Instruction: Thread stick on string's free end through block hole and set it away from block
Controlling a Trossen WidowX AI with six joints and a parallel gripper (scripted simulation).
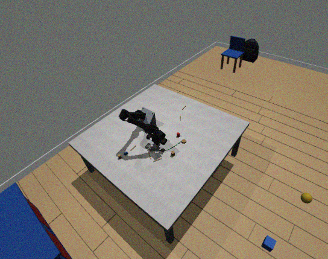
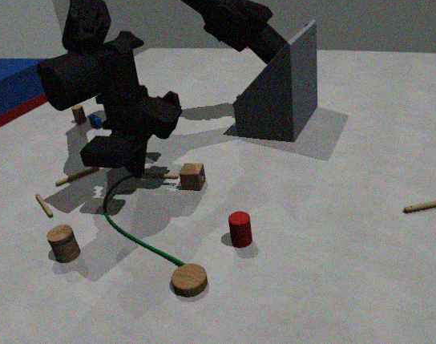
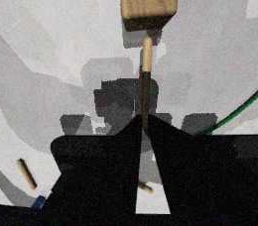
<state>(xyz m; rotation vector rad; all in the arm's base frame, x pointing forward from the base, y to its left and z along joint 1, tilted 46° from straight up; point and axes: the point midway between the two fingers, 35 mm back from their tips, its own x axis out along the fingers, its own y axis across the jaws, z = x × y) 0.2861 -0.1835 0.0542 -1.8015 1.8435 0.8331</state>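
Stick [image 3: 147, 55] is what you're pinching: gripper [image 3: 145, 124] fingers pressed nearly together on it, jaw tips meeting around its rear part in the wrist view. It's a thin, pale wooden dowel with a rounded tip, held low over the table [image 2: 349, 257] and lying roughly level. Its free tip points straight at the block [image 3: 149, 14] and sits just short of it; the wrist view shows a small gap of shadow between tip and block face, so you can't say it's inside the hole. From the exterior view you see the stick [image 2: 165, 175] poking out of the gripper [image 2: 135, 169] toward the block [image 2: 192, 176], tip near the block's left face.

Block is a small light-wood cube, resting flat on the table; hole not readable from these angles. String [image 2: 129, 229] is green, curving from the gripper down and across the table to the button [image 2: 189, 279], a flat round wooden disc lying near the front. String looks slack, partly lying on the table.

Distractors for you to note: red cylinder [image 2: 240, 229] right of the string, wooden cylinder [image 2: 63, 243] at left, loose sticks at left [image 2: 43, 205] and far right [image 2: 425, 205], a small blue piece [image 2: 94, 120] and another wooden peg [image 2: 78, 114] behind the arm. Grey wedge mount [image 2: 285, 93] stands behind the block.
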